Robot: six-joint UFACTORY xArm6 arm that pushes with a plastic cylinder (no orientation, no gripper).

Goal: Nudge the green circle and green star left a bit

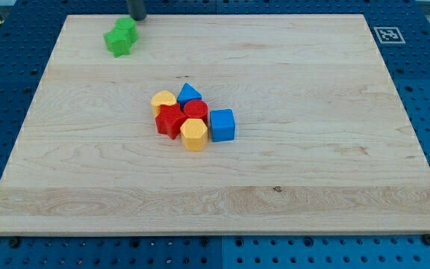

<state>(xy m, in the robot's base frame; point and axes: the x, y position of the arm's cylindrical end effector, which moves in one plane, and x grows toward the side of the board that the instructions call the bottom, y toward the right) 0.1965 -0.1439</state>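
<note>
Fingers were absent; my tip (137, 19), a bare rod holding nothing, stood just right of the green circle (128, 27) and green star (116, 42), which touched near the counter (275, 187) top-left corner. Progress could not be judged; the leftward nudge seemingly remained. Only an unreadable tag (386, 34) appeared; no writing.

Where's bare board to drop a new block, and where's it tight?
Free: the view's right half, right of the blue cube; the bottom strip below the yellow hexagon; the left side below the green blocks. Crowded: the centre cluster, and top-left where my tip borders the greens.
</note>
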